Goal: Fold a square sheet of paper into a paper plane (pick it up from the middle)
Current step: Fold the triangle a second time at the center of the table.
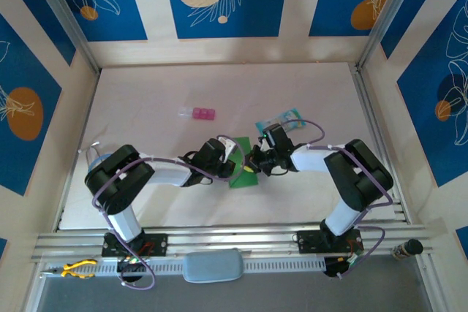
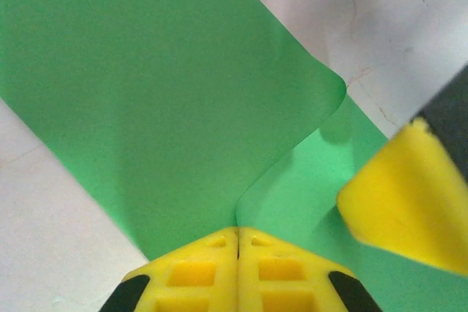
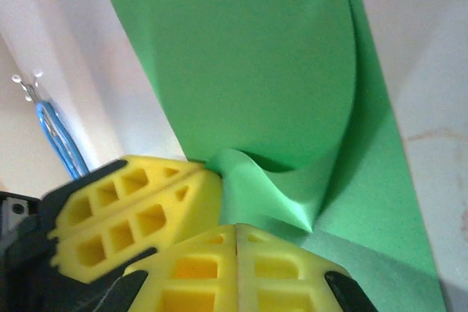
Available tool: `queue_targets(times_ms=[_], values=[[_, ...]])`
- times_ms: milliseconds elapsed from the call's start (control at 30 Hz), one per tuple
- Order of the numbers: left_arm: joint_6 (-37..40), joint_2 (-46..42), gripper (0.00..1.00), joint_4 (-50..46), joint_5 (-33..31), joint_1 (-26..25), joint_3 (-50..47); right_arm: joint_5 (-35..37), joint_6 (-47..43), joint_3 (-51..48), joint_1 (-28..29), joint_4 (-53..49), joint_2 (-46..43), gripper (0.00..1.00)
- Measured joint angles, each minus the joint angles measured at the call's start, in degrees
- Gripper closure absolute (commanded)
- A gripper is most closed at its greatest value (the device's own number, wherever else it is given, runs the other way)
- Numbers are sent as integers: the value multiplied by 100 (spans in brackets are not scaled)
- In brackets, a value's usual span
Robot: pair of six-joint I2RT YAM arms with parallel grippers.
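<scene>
Clamping the square sheet of paper (image 1: 239, 177): left end effector (image 2: 238, 230) and right end effector (image 3: 238, 228).

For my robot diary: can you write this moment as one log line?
left claw: shut on thin bright green paper sheet | right claw: shut on same sheet | sheet: one flap curled over the rest | stage: mid-fold
</scene>
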Motion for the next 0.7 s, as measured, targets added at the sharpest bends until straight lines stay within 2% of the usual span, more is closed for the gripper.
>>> queue_targets(times_ms=[300,700], values=[[17,0,98,-28,0,0,15,278,-42,138,-70,-149,339,99],[31,0,98,-48,0,0,22,258,-251,273,-214,-457,177,99]])
